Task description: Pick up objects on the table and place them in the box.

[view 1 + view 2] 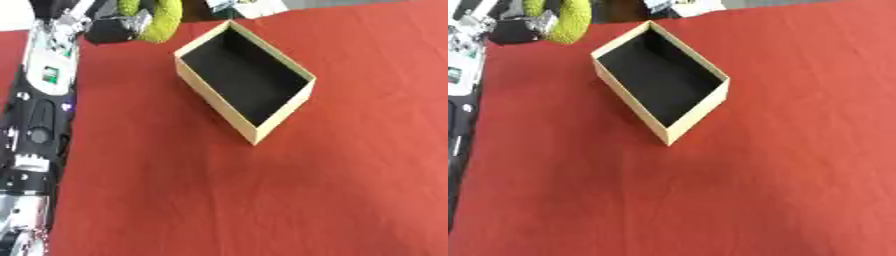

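An open tan box [219, 102] with a black inside stands askew on the red cloth, and nothing shows in it. My left arm runs up the left edge of the left eye view. Its hand [115, 28] is at the top left, beyond the box's far left corner, with its fingers curled on a yellow-green, fuzzy, ring-like object [164, 20]. The object hangs just above the cloth's far edge, up and to the left of the box. My right hand shows in no view.
Small white and dark items [247, 6] lie past the far edge of the red cloth [306, 190]. The wide red cloth stretches in front of and to the right of the box.
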Controlling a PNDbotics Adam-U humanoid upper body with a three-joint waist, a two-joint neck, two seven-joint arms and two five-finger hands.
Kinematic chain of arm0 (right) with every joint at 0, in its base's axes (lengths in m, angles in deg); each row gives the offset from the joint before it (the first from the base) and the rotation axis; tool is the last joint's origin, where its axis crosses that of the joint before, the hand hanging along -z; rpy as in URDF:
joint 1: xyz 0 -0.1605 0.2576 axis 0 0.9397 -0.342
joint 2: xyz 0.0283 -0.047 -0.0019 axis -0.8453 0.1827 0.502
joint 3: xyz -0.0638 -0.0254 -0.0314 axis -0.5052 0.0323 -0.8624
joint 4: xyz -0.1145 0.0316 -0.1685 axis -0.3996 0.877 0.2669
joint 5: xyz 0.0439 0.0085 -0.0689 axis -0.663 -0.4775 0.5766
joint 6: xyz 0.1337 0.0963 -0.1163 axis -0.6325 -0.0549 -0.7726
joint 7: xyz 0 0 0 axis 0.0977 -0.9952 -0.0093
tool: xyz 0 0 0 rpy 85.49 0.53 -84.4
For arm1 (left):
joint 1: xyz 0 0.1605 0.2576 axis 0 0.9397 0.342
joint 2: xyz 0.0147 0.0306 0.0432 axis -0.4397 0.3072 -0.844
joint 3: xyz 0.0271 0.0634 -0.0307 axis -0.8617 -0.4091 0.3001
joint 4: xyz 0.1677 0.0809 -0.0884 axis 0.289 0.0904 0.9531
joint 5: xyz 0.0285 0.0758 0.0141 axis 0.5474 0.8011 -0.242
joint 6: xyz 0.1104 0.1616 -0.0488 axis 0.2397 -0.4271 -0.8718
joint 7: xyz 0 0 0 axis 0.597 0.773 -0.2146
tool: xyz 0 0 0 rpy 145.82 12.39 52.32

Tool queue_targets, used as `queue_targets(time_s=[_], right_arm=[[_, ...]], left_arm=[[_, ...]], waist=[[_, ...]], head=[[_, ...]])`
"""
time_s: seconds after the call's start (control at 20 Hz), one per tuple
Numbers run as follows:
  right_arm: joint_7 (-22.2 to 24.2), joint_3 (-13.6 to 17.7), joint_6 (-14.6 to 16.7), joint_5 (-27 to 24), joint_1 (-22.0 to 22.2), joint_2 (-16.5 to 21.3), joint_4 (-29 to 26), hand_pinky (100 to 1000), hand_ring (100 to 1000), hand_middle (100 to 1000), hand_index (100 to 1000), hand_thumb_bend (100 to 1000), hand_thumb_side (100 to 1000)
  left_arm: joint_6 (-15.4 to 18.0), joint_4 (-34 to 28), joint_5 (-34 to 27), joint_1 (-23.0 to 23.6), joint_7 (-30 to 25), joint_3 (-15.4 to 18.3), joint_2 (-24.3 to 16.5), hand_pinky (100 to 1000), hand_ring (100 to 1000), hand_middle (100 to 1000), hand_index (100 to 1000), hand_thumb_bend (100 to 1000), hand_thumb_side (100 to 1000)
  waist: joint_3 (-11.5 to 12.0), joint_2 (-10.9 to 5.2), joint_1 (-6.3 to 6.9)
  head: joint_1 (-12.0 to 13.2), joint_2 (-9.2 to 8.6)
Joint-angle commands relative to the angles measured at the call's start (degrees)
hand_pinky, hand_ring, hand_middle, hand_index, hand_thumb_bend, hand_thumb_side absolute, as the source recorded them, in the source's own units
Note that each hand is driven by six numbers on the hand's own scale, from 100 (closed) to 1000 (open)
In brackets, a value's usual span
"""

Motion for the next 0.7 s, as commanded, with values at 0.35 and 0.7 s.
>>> queue_targets(time_s=[0.35, 0.7], right_arm=[[0.97, -0.15, -0.76, -1.20, -1.80, -0.99, -0.95, 822, 765, 543, 753, 100, 554], [3.00, -1.76, -1.86, -3.16, -3.74, -4.41, -0.95, 823, 766, 542, 752, 100, 563]], left_arm=[[-4.68, -1.83, 0.13, -1.49, -6.65, 1.54, 0.96, 477, 405, 345, 549, 100, 450], [-6.70, 0.06, 9.14, -2.85, -6.47, 4.69, 0.65, 482, 393, 354, 562, 100, 491]], waist=[[-2.22, -1.69, -0.21], [-5.72, -1.43, -0.80]], head=[[1.60, -0.08], [4.95, -0.40]])
